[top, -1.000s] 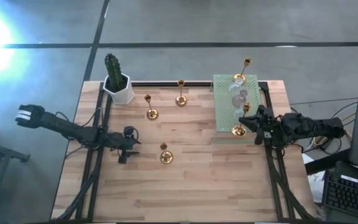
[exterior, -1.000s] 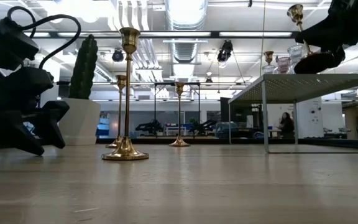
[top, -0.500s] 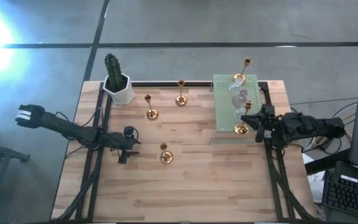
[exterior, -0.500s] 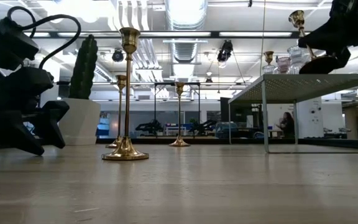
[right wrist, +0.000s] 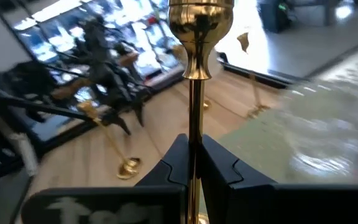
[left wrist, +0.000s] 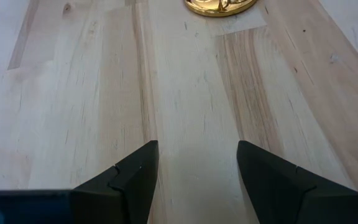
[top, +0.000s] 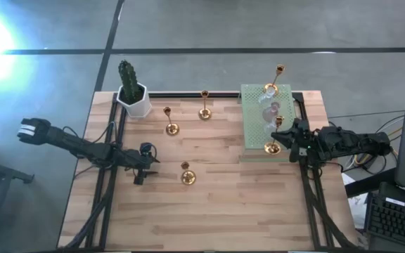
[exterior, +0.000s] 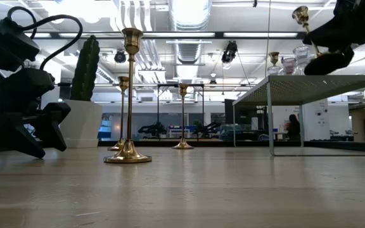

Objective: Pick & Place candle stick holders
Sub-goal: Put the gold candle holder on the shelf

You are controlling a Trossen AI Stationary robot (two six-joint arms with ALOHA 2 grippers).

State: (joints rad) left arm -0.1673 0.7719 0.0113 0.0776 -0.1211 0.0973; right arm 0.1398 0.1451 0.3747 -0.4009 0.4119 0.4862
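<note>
With our right gripper clamped on the upright stem of a gold candle stick holder at the green perforated shelf's near edge, our left gripper gapes empty, the nearest table holder just right of it.

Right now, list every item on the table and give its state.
Left gripper: open, empty, low over table.
Right gripper: shut on gold candlestick, at green shelf.
Three gold candlesticks on wood: upright.
Glass holders: on shelf.
Cactus pot: upright.
</note>
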